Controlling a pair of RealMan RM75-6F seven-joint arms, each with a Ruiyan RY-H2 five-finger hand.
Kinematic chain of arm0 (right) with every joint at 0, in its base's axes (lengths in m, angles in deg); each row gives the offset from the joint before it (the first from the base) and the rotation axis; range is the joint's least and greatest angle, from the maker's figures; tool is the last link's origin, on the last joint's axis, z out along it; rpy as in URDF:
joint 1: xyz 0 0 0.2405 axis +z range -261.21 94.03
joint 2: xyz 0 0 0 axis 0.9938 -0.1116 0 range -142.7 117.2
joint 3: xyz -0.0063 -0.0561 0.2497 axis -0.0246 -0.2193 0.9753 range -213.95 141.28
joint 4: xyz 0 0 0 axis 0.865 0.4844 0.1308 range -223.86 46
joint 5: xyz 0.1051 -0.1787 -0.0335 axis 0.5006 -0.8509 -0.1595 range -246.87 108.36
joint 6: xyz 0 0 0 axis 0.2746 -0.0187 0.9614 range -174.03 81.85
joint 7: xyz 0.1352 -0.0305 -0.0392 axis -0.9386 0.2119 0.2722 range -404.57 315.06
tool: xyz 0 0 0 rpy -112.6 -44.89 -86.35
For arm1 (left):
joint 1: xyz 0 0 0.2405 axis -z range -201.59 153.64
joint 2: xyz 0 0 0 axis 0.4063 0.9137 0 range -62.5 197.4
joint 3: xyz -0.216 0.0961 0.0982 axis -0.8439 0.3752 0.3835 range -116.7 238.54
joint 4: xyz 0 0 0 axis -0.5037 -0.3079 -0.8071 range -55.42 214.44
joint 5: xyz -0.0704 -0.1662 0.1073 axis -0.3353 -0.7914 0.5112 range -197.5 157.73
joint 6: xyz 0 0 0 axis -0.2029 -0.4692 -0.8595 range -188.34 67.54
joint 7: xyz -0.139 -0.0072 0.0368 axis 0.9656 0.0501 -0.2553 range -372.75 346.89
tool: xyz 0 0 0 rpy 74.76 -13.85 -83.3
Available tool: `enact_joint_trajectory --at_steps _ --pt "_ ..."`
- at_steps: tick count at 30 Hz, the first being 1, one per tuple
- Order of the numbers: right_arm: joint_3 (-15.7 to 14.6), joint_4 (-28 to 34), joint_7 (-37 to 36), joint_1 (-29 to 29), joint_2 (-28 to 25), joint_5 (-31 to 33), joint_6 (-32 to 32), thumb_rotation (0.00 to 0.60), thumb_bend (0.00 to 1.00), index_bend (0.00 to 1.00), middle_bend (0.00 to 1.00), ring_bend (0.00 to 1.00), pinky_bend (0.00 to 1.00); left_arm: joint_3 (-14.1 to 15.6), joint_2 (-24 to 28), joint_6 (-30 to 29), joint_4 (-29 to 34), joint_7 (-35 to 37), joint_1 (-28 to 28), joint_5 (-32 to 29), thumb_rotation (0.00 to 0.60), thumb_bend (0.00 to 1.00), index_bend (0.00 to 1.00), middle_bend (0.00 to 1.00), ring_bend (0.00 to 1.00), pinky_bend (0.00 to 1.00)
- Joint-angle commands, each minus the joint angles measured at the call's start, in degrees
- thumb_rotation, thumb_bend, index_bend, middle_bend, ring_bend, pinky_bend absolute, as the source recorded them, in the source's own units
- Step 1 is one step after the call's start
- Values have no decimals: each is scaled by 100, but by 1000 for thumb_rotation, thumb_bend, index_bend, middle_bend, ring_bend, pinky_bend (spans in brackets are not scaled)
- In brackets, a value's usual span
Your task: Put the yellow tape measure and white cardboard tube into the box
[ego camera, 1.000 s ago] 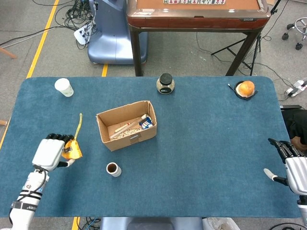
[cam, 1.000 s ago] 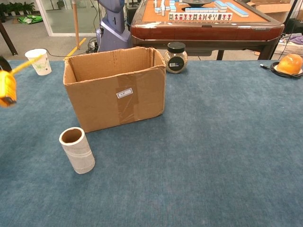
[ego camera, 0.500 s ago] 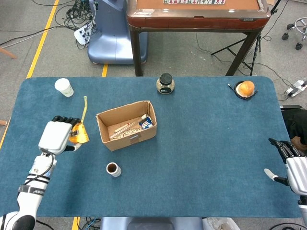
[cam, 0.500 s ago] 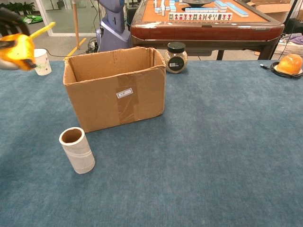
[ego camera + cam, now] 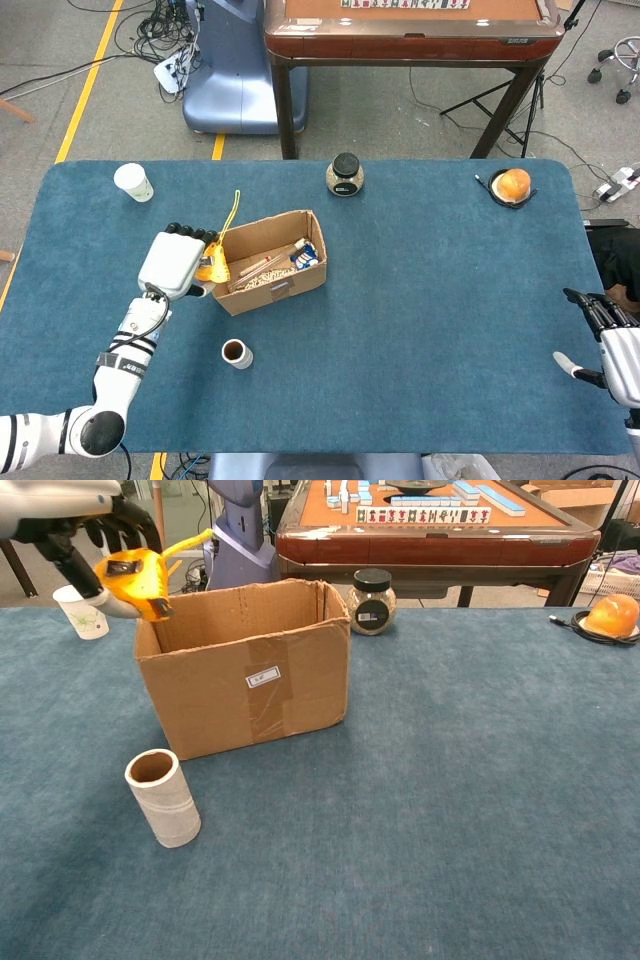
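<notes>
- Yellow tape measure (image 5: 135, 578): gripped in the fingers of the left hand (image 5: 176, 265), held in the air just above the left wall of the box (image 5: 250, 680). A short length of yellow strap sticks out and points up and away over the opening. By the head view the case sits at the box's left rim, not yet clearly over the inside. Status: lifted and carried to the box, not yet dropped in.
- White cardboard tube (image 5: 163, 798): stands upright on the tabletop (image 5: 450, 810) just in front of the box's left front corner, open end up, apart from the box wall. No hand is near it. Status: untouched, not yet in the box.
- Box: open-topped cardboard, near the middle-left of the tabletop. The head view shows some small items already lying inside; what they are is too small to tell.
- Right hand (image 5: 615, 345): at the far right edge of the tabletop, fingers spread and holding nothing, well apart from both task things.
- Progress, as a judgement: less than half done. First item is a release away from being placed; the second still needs a full pick-up, lift and drop.
- Other stock on the tabletop: paper cup (image 5: 82, 610), dark-lidded jar (image 5: 371, 601), orange round thing (image 5: 612, 615) at the far right.
</notes>
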Motion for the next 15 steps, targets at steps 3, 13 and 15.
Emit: enact_joint_trajectory --at_steps 3,13,15 --pt "-5 0 3 6 -2 -3 17 600 113 179 270 191 433 33 -150 -13 -108 -98 204 -134 600 194 523 594 296 227" --pt "-13 4 3 3 -4 -30 5 600 113 179 271 191 433 107 -274 -219 -34 -114 395 -45 600 191 291 361 236 227" --pt "-14 6 -3 -3 -7 -36 -10 600 113 179 270 191 433 132 -302 -251 -40 -137 433 -24 600 176 239 313 205 227"
